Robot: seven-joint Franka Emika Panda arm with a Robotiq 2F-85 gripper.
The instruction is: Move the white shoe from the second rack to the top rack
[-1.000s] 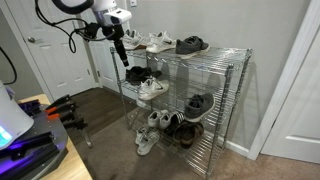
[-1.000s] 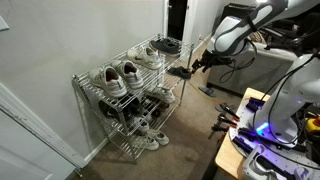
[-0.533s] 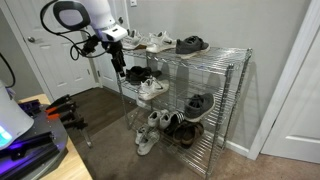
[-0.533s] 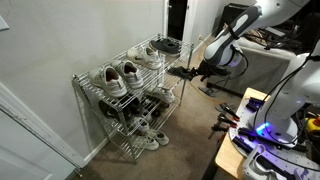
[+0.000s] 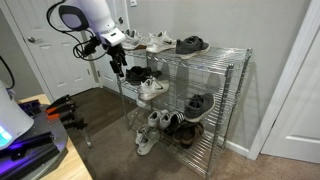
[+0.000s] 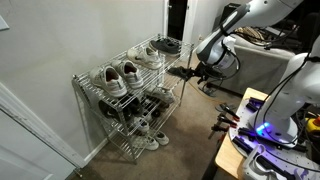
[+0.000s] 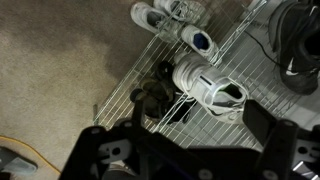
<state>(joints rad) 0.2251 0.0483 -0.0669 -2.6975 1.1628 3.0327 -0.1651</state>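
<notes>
Gripper (image 7: 190,160) with fingers (image 7: 100,152) spread apart and nothing between them, dark and blurred along the bottom edge of the wrist view. Just above it in that view, the white shoe (image 7: 208,85), lying on the wire grid with its opening toward the lower right and a black shoe (image 7: 152,95) close on its left; beige carpet (image 7: 50,60) filling the left of the frame. In an exterior view, the same gripper (image 5: 119,66) at upper left, hanging from the white arm (image 5: 85,15) just off the near end of the shelving unit (image 5: 229,110), roughly level with the gap between the top rack (image 5: 215,55) and the second rack (image 5: 182,90), touching no shoe. In an exterior view from the opposite side, the gripper (image 6: 188,71) right of centre, just beside the corner of the unit (image 6: 78,95). Next inward, the black shoe (image 5: 135,73) at the near end of the second rack, then the white shoe (image 5: 152,88) beside it on that same tier, left of centre. Higher up, on the top rack, white-and-grey sneakers (image 5: 155,41) and a black sneaker (image 5: 191,44) past them. Lower down, a dark pair (image 5: 198,104) and pale sneakers (image 5: 150,130) on the bottom tier. Farthest back, the grey wall (image 5: 250,25) and a white door (image 5: 60,60) at the left edge.
</notes>
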